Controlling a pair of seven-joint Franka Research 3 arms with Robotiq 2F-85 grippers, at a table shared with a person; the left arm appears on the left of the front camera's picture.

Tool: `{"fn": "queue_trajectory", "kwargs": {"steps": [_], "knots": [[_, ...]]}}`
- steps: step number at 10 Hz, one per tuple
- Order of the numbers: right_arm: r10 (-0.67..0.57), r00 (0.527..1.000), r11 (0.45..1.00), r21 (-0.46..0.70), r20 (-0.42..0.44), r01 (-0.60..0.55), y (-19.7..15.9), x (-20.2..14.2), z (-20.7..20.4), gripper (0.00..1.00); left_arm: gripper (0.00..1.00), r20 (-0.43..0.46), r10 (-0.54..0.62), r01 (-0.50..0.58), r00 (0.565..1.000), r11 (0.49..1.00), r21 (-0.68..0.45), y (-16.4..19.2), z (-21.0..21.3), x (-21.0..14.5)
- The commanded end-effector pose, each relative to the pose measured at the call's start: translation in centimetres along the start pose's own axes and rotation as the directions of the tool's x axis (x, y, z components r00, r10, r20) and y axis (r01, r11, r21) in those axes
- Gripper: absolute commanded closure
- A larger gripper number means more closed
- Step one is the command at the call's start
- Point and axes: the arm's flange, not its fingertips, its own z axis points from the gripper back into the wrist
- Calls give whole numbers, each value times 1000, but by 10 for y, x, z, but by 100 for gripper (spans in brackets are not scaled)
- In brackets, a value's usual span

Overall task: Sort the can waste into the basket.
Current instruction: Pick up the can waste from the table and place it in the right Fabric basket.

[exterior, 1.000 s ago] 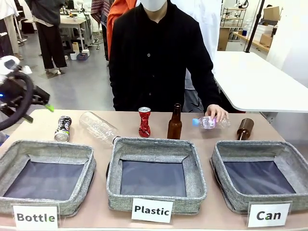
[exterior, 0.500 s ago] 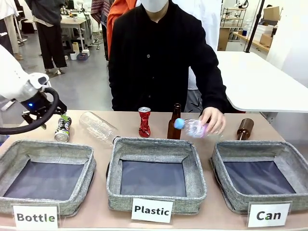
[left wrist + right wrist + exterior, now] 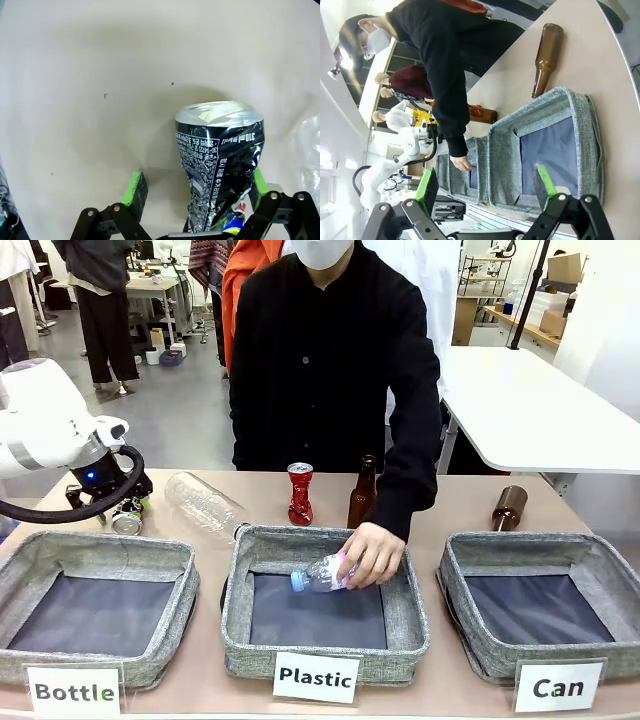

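Nearest, the basket [image 3: 530, 543] signed "Can" held no can yet, and the person's hand [image 3: 372, 555] had just carried a clear bottle [image 3: 318, 577] into the middle basket [image 3: 300, 537]. Farther back, at the left of the worktop [image 3: 470, 510], the left pincer [image 3: 196, 192] had come down wide open astride the dark can [image 3: 217, 165], so a grasp looked near, while the right pincer [image 3: 486, 192] hung wide and empty. The dark can lay flat with its long axis running near to far and its silver end toward the baskets; the red can [image 3: 300, 495] stood upright.
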Motion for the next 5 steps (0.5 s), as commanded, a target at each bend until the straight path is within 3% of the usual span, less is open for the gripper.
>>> {"fn": "queue_trajectory", "kwargs": {"steps": [1, 2, 3, 4, 5], "knots": [[29, 999, 999, 18, 13, -29, 0, 4, 1, 0, 0, 35, -15, 15, 999, 1000, 8, -7, 10, 0], [29, 999, 999, 18, 13, -29, 0, 4, 1, 0, 59, 38, -35, 34, 999, 999, 33, -7, 8, -2], [29, 999, 999, 18, 13, -29, 0, 4, 1, 0, 58, 32, -39, 38, 999, 999, 26, -8, 8, -3], [29, 999, 999, 18, 13, -29, 0, 4, 1, 0, 100, 32, -40, 39, 999, 999, 30, -8, 7, -3], [29, 999, 999, 18, 13, -29, 0, 4, 1, 0, 100, 31, -39, 38, 999, 999, 25, -7, 7, -3]]}}
